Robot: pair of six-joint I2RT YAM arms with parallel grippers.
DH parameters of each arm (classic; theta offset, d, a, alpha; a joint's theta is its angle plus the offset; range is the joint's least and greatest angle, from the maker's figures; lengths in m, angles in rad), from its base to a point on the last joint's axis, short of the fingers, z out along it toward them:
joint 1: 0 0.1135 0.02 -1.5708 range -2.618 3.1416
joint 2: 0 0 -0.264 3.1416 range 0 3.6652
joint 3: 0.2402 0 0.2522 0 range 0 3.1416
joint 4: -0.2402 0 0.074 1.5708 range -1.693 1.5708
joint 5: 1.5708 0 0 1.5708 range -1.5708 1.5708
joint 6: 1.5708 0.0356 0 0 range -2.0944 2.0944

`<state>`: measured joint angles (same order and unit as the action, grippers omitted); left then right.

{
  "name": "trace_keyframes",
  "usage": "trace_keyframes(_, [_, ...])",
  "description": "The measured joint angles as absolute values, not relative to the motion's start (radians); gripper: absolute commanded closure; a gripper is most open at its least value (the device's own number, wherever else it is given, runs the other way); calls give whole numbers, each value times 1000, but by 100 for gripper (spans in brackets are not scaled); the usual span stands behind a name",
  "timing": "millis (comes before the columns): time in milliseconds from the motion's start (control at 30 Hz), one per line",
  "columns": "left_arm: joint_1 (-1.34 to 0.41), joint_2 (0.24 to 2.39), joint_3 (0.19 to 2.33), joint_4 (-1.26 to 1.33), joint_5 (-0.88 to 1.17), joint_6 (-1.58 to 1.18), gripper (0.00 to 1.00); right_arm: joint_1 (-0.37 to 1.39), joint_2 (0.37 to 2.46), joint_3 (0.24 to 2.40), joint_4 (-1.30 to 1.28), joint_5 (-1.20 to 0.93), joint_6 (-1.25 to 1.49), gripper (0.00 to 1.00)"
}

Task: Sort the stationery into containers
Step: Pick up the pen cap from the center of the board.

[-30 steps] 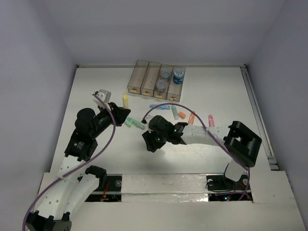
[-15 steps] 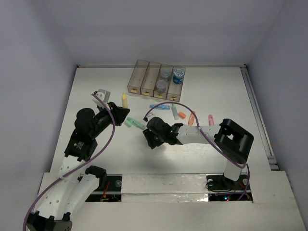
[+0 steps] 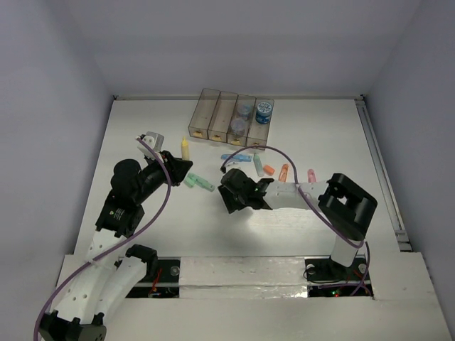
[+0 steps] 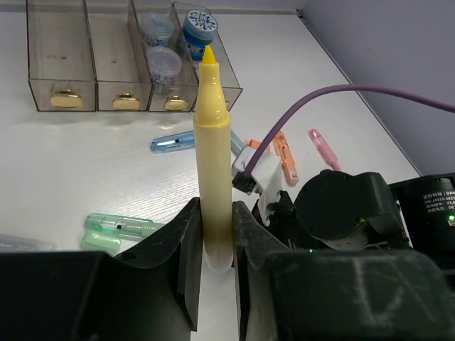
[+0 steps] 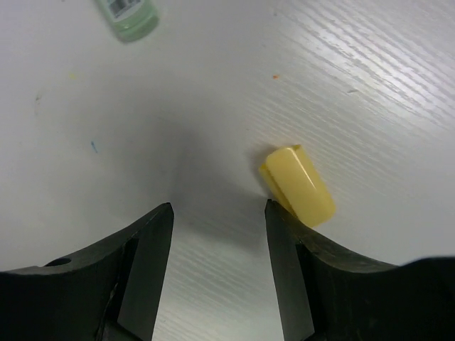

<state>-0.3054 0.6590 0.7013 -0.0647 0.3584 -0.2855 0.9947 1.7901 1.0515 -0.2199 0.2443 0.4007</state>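
Left gripper (image 4: 217,238): clamped on yellow marker (image 4: 212,142), tip toward the bins (image 3: 213,114). Right gripper (image 5: 219,213): fingers (image 5: 295,284) spread, low over table (image 5: 355,85), yellow cap (image 5: 298,186) just beside. Rolls (image 3: 264,110) lie in two bins.

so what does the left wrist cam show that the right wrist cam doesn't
Only the left wrist view: the left gripper shut on a yellow marker whose tip points toward the bins, rolls in two of them, and a blue marker, an orange marker and a pink marker lying on the table.

Only the right wrist view: the right gripper open over the table, with a yellow cap lying beside one finger.

Both: the white table and a green marker, likely the same one.
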Motion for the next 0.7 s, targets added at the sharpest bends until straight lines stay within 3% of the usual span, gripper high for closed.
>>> trace_keyframes(300, [-305,660,701,-65,362,-286,100,927,1769,1031,-230,255,401,15])
trace_keyframes(700, [-305,660,701,-65,363,-286,100,896,1790,1057,-221,242,397,15])
